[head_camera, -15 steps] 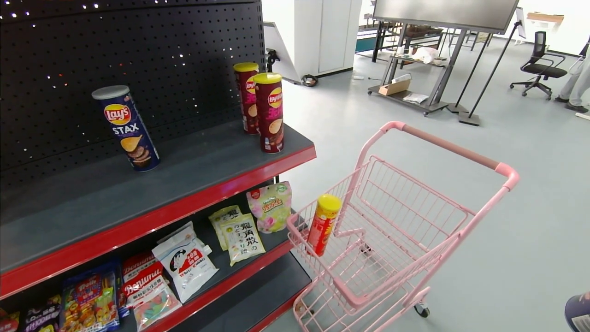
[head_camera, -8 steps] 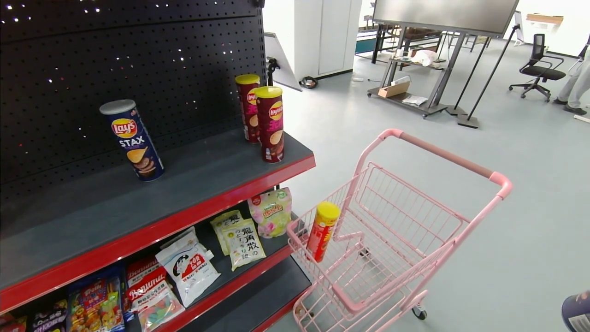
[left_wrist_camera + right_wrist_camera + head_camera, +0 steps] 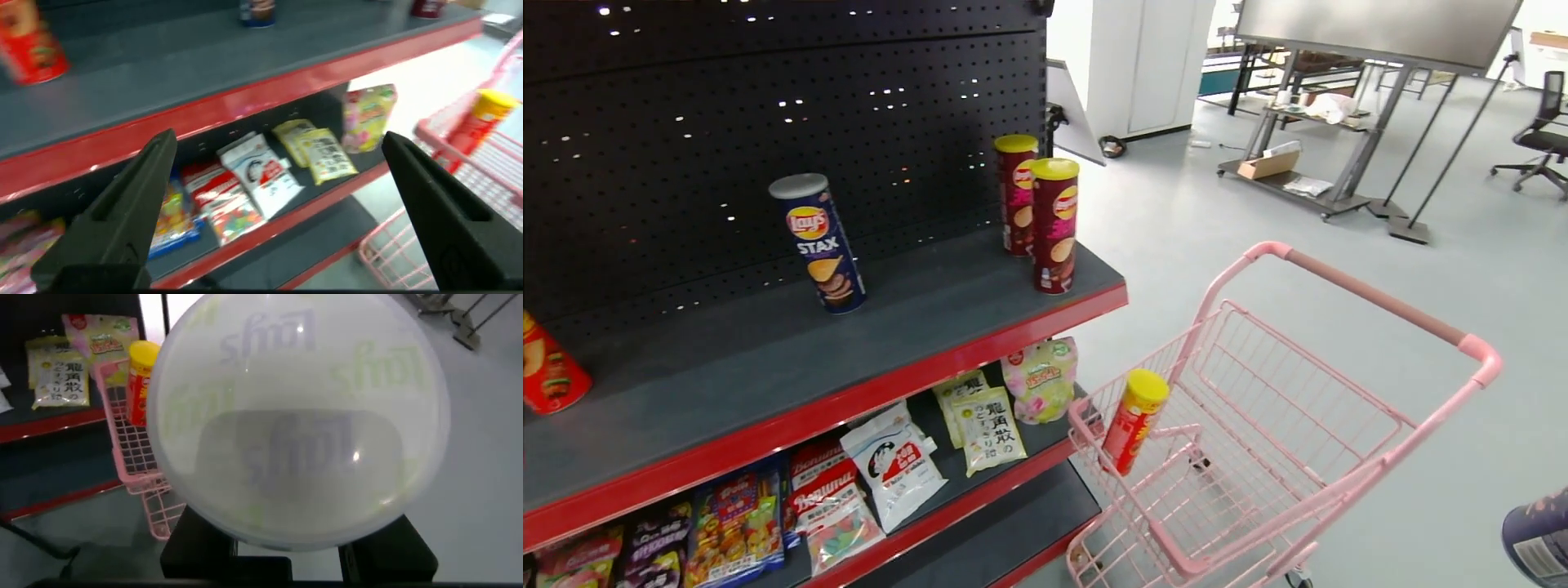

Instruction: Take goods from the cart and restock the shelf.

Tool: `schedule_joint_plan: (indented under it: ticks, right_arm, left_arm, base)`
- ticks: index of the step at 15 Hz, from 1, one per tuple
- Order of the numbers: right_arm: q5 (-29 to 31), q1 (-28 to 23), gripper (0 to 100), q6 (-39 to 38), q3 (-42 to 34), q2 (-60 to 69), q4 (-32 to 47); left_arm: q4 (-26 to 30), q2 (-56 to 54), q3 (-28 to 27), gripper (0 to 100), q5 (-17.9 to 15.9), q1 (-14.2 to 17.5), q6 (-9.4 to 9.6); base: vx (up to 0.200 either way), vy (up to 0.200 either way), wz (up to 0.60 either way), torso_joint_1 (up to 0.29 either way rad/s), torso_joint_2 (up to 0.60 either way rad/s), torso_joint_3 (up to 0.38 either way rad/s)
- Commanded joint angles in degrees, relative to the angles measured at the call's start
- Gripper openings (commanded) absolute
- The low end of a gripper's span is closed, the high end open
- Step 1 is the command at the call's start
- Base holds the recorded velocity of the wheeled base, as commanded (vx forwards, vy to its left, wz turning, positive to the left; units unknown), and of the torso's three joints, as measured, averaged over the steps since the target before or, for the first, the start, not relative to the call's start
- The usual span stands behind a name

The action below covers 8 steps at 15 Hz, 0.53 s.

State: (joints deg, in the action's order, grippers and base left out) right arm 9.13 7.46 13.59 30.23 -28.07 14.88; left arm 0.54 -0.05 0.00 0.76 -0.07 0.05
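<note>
Tilted red can (image 3: 1131,420) at nine o'clock in the cart (image 3: 1372,296): likely light, stiff, slick, best clasped mid-body; left gripper (image 3: 278,147) spread open, right gripper (image 3: 290,555) clamping a blue can (image 3: 1535,539).

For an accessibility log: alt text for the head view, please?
A pink shopping cart holding one tilted red chips can with a yellow lid stands beside a store shelf. The top board carries a blue chips can, two maroon cans and, at its left end, a red can; snack bags lie below.
</note>
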Motion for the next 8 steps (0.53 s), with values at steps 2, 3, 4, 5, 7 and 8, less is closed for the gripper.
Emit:
schedule_joint_plan:
  ticks: [2, 3, 4, 5, 7, 8]
  right_arm:
    - [0.0, 0.0, 0, 0.0, -0.3, 0.1, 0.0]
    - [0.0, 0.0, 0, 0.0, -0.3, 0.5, 0.0]
    - [0.0, 0.0, 0, 0.0, -0.3, 0.7, 0.0]
    - [0.0, 0.0, 0, 0.0, -0.4, 1.3, 0.1]
    - [0.1, 0.0, 0, 0.0, -1.4, 2.3, -0.1]
    - [0.1, 0.0, 0, 0.2, -2.4, 3.5, -0.1]
  left_arm:
    - [0.0, 0.0, 0.0, 100, 0.0, 0.0, -0.05]
    - [0.0, 0.0, 0.0, 100, 0.1, 0.0, -0.05]
    - [0.0, 0.0, 0.0, 100, 0.2, 0.0, -0.05]
    - [0.0, 0.0, 0.0, 100, 0.2, 0.0, -0.05]
    - [0.0, 0.0, 0.0, 100, 0.2, 0.0, -0.05]
    - [0.0, 0.0, 0.0, 100, 0.2, 0.0, -0.05]
  base:
    - [0.0, 0.0, 0.6, 0.012, 0.0, -0.005]
    - [0.0, 0.0, 0.6, 0.002, -0.01, 0.002]
    - [0.0, 0.0, 0.6, 0.002, 0.01, 0.007]
    - [0.0, 0.0, 0.6, 0.002, 0.01, 0.007]
    - [0.0, 0.0, 0.6, 0.002, 0.0, 0.002]
    - [0.0, 0.0, 0.0, 0.0, 0.0, 0.0]
